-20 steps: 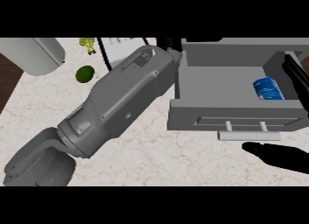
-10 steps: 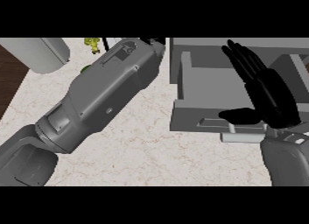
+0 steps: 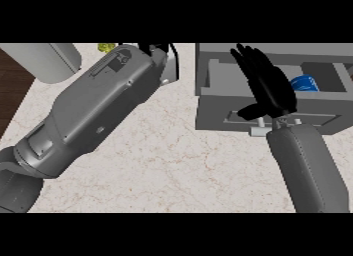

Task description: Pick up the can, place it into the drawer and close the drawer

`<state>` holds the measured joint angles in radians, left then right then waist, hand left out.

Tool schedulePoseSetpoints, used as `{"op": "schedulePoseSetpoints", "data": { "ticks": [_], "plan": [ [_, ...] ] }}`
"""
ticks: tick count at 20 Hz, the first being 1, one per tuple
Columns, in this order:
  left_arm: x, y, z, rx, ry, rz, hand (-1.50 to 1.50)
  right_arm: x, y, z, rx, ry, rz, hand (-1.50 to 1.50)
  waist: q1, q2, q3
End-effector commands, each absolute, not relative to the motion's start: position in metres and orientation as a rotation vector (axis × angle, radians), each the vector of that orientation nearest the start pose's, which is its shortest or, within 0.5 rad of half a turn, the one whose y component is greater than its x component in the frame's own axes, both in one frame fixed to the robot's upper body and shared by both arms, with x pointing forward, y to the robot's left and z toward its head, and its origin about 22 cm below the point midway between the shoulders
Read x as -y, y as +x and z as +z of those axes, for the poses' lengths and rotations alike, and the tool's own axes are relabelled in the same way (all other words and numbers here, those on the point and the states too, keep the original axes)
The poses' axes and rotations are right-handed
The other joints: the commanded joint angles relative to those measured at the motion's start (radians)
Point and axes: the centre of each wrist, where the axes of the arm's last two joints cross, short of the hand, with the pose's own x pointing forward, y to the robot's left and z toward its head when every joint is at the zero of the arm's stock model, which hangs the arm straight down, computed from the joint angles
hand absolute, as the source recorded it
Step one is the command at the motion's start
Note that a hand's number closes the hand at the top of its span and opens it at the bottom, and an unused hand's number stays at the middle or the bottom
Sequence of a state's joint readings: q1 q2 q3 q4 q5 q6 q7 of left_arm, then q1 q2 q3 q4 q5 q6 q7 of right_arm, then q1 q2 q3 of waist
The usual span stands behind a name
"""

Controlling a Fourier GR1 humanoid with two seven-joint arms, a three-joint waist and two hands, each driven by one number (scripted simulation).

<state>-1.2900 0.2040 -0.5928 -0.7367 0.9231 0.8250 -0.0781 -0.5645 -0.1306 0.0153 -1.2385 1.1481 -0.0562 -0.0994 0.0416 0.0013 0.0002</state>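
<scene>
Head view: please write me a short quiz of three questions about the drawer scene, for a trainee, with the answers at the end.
1. True or false: the blue can lies inside the drawer.
2. Which hand is over the drawer, fingers straight? A) left B) right C) neither
3. Fill in: the drawer stands ___ (open or closed).

Key: 1 true. 2 B, the right hand. 3 open.
</scene>
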Motion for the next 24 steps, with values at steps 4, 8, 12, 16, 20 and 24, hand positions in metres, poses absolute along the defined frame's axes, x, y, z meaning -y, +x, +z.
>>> {"op": "schedulePoseSetpoints", "data": {
  "ticks": [4,8,12,16,20,24],
  "plan": [
    [-0.082,0.422,0.203,1.713,0.055,0.17,-1.5,0.19,0.389,0.036,1.639,-1.093,1.188,-1.5,-0.002,0.004,0.0],
    [-0.093,0.422,0.213,1.716,0.068,0.175,-1.5,0.19,0.398,0.024,1.645,-1.173,1.145,-1.5,0.001,0.01,0.001],
    [-0.102,0.414,0.206,1.716,0.051,0.168,-1.5,0.175,0.406,0.018,1.646,-1.194,1.144,-1.5,0.016,0.012,0.001],
    [-0.093,0.41,0.229,1.702,0.035,0.186,-1.5,0.18,0.424,0.035,1.645,-1.266,1.093,-1.5,0.021,0.015,0.002],
    [-0.109,0.41,0.211,1.726,0.06,0.179,-1.5,0.195,0.434,0.042,1.657,-1.305,1.078,-1.5,0.029,0.023,0.001],
    [-0.102,0.4,0.229,1.723,0.026,0.172,-1.5,0.207,0.443,0.055,1.675,-1.372,1.013,-1.5,0.049,0.025,0.003]
  ]
}}
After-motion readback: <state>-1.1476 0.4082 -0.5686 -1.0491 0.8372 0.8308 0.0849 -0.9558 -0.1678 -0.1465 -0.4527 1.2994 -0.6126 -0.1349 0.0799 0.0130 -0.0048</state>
